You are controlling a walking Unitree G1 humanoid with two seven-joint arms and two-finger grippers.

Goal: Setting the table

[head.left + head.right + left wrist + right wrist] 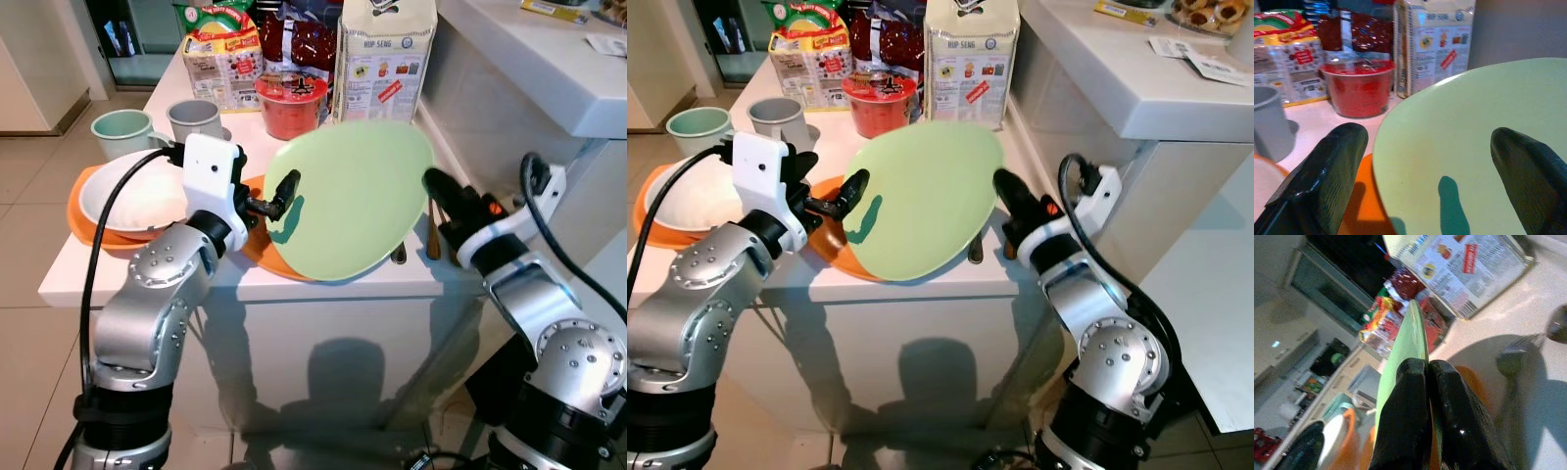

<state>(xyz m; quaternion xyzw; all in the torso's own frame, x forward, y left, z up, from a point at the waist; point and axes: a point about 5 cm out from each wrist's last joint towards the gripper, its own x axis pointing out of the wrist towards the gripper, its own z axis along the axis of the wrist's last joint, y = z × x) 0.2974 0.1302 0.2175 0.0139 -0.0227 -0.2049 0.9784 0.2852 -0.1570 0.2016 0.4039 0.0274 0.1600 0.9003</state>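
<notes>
A light green plate [348,196] is tilted up above the white table [147,269], over an orange plate [257,250]. My right gripper [432,182] is shut on its right rim; in the right wrist view the two fingers [1415,396] pinch the thin edge of the green plate [1413,328]. My left gripper [282,199] is open at the plate's left rim. In the left wrist view its fingers [1327,166] stand wide apart with the green plate [1464,147] between them; whether they touch it I cannot tell.
A white bowl [132,201] on another orange plate [78,215] lies at the left, with two cups [196,119] behind. A red noodle cup [291,103] and food boxes [384,59] stand at the back. Cutlery [432,235] lies right of the plates. A white counter [549,69] rises on the right.
</notes>
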